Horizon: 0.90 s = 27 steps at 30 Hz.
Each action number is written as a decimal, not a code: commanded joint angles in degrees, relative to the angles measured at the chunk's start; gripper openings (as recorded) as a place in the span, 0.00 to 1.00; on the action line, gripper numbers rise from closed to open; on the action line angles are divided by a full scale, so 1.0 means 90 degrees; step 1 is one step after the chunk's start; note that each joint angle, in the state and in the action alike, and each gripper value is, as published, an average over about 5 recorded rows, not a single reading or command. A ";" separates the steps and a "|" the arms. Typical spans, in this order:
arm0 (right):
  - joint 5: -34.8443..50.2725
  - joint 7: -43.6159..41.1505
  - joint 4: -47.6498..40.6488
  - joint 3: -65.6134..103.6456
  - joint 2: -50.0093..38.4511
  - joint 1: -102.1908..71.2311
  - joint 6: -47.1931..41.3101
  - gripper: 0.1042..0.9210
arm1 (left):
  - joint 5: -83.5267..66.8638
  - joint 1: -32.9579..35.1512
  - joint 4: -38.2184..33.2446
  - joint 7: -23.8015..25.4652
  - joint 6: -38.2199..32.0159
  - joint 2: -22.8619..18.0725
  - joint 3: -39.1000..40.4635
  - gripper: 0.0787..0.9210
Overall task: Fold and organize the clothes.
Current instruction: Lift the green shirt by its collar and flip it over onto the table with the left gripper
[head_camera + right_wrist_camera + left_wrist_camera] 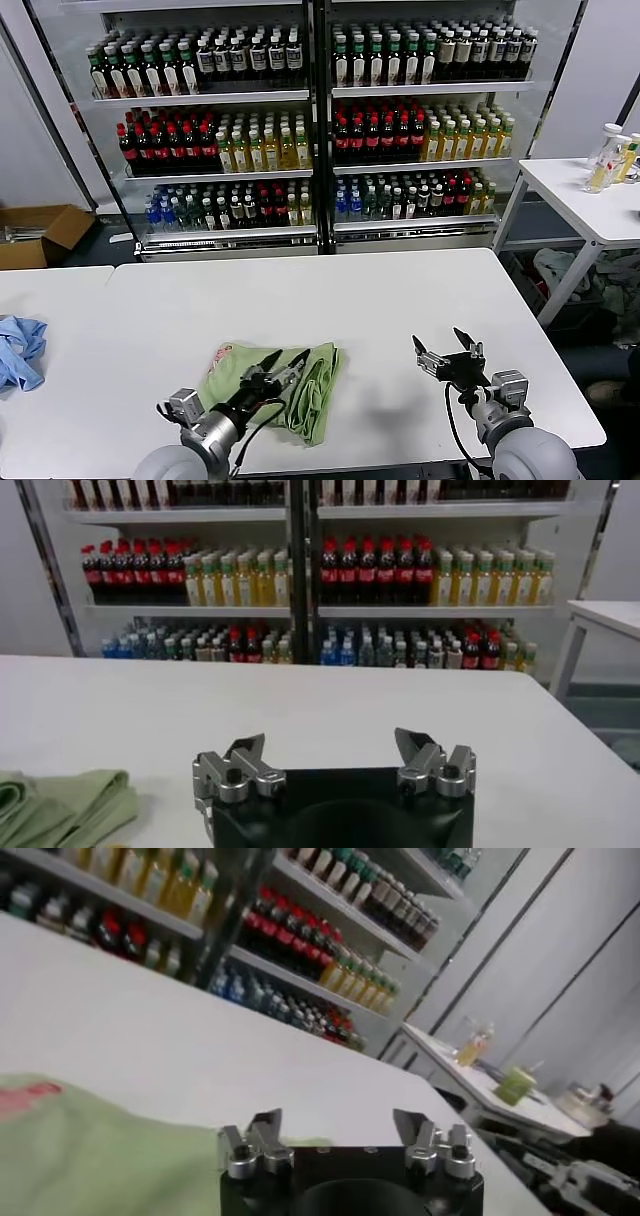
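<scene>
Hovering released above the folded pale green T-shirt point(275, 384) on the white desk point(400, 300): left claw point(284, 361), possibly just clear of the cloth. Right claw point(444, 349) likewise released, holding nothing, shirt well off to its left.

The left gripper point(284, 360) is near, left of centre, its fingers apart. The right gripper point(440, 345) is near right, also spread.

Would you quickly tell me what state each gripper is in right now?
Left gripper: open, holding nothing, over the folded T-shirt.
Right gripper: open, holding nothing, above the bare table.
</scene>
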 commanded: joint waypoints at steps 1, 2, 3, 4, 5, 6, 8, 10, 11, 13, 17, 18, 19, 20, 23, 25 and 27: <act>-0.0008 -0.0004 -0.0028 -0.0006 0.0063 0.0028 0.0006 0.88 | 0.0697 0.0211 0.0251 -0.0521 -0.0084 0.0526 -0.1358 0.83; -0.0010 -0.0004 -0.0032 -0.0005 0.0070 0.0031 0.0007 0.88 | 0.0738 0.0232 0.0365 -0.0589 -0.0066 0.0588 -0.1453 0.85; -0.0012 -0.0005 -0.0036 -0.0002 0.0073 0.0033 0.0008 0.88 | 0.0778 0.0250 0.0471 -0.0646 -0.0046 0.0641 -0.1520 0.86; -0.0013 -0.0006 -0.0039 0.0002 0.0073 0.0034 0.0008 0.88 | 0.0811 0.0265 0.0557 -0.0686 -0.0032 0.0681 -0.1563 0.87; -0.0013 -0.0006 -0.0042 0.0008 0.0070 0.0034 0.0009 0.88 | 0.0820 0.0275 0.0629 -0.0711 -0.0007 0.0718 -0.1592 0.88; -0.0012 -0.0007 -0.0044 0.0015 0.0067 0.0034 0.0010 0.88 | 0.0821 0.0280 0.0690 -0.0726 0.0027 0.0741 -0.1603 0.88; -0.0011 -0.0007 -0.0045 0.0029 0.0061 0.0031 0.0010 0.88 | 0.0808 0.0260 0.0803 -0.0728 0.0122 0.0743 -0.1571 0.88; -0.0010 -0.0007 -0.0039 0.0040 0.0057 0.0024 0.0009 0.88 | 0.0788 0.0225 0.0902 -0.0687 0.0254 0.0706 -0.1495 0.88; -0.0010 -0.0007 -0.0034 0.0044 0.0056 0.0019 0.0009 0.88 | 0.0764 0.0207 0.0940 -0.0652 0.0331 0.0675 -0.1446 0.88; -0.0009 -0.0008 -0.0021 0.0053 0.0052 0.0007 0.0007 0.88 | 0.0684 0.0182 0.0977 -0.0579 0.0478 0.0604 -0.1358 0.88; -0.0006 -0.0010 -0.0003 0.0076 0.0033 -0.0012 0.0006 0.88 | 0.0364 0.0134 0.1035 -0.0515 0.0753 0.0487 -0.1219 0.88; -0.0004 -0.0011 0.0002 0.0081 0.0028 -0.0015 0.0007 0.88 | 0.0293 0.0128 0.1058 -0.0508 0.0798 0.0475 -0.1192 0.88; -0.0002 -0.0013 0.0008 0.0086 0.0022 -0.0018 0.0008 0.88 | 0.0225 0.0129 0.1075 -0.0499 0.0829 0.0468 -0.1169 0.88; 0.0001 -0.0014 0.0015 0.0093 0.0015 -0.0021 0.0009 0.88 | 0.0156 0.0134 0.1091 -0.0489 0.0851 0.0464 -0.1148 0.88; 0.0010 -0.0017 0.0031 0.0111 -0.0006 -0.0031 0.0011 0.88 | -0.0033 0.0154 0.1111 -0.0478 0.0854 0.0464 -0.1120 0.88; 0.0013 -0.0018 0.0035 0.0117 -0.0019 -0.0035 0.0014 0.88 | -0.0198 0.0137 0.1157 -0.0499 0.0853 0.0461 -0.1124 0.88; 0.0015 -0.0019 0.0041 0.0120 -0.0026 -0.0038 0.0017 0.88 | -0.0380 0.0108 0.1214 -0.0515 0.0852 0.0458 -0.1139 0.88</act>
